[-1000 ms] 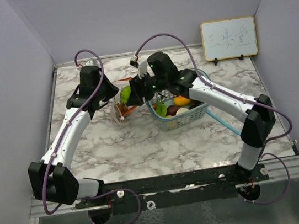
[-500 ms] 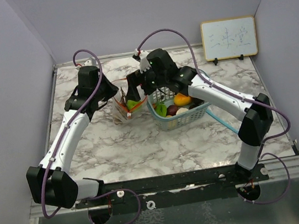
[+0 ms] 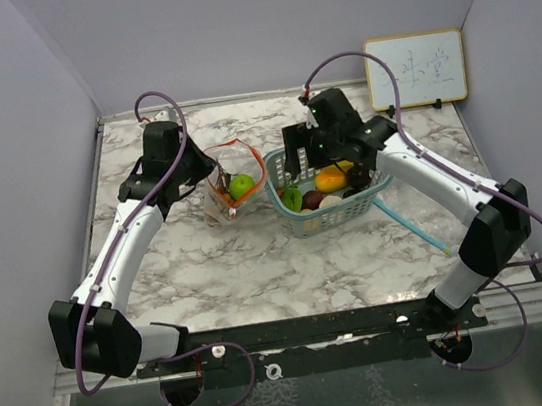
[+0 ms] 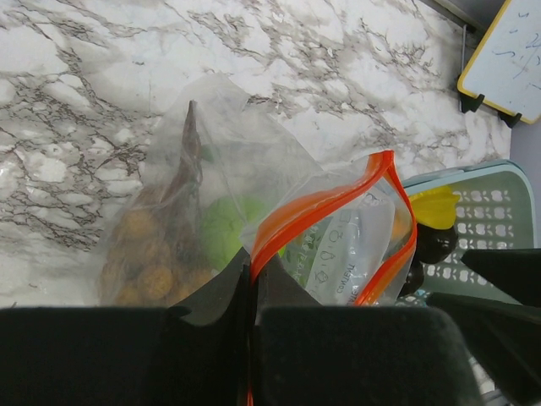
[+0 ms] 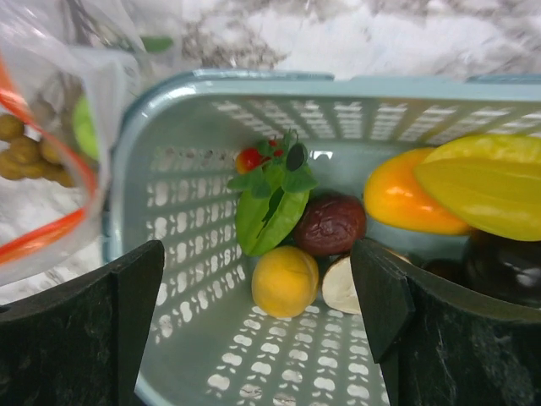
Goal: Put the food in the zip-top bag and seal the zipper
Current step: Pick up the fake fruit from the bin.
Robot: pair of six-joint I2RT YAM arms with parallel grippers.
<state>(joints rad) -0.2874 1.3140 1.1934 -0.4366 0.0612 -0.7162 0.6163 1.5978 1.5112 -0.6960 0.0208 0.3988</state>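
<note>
Loading step: pinching zip-top bag (image 4: 338, 245) rim with left gripper (image 4: 252, 288); hovering right gripper (image 5: 254, 262) spread empty over basket (image 5: 169, 211); next, lower onto green vegetable, close

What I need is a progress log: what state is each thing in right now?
Clear zip-top bag with orange zipper: unsealed, mouth open.
Round green apple: inside the bag.
Brown grape bunch: inside the bag.
Orange-yellow mango: in the basket.
Pale teal mesh basket: upright, holding food.
Left gripper: shut on the bag's rim.
Right gripper: open, empty, above the basket.
</note>
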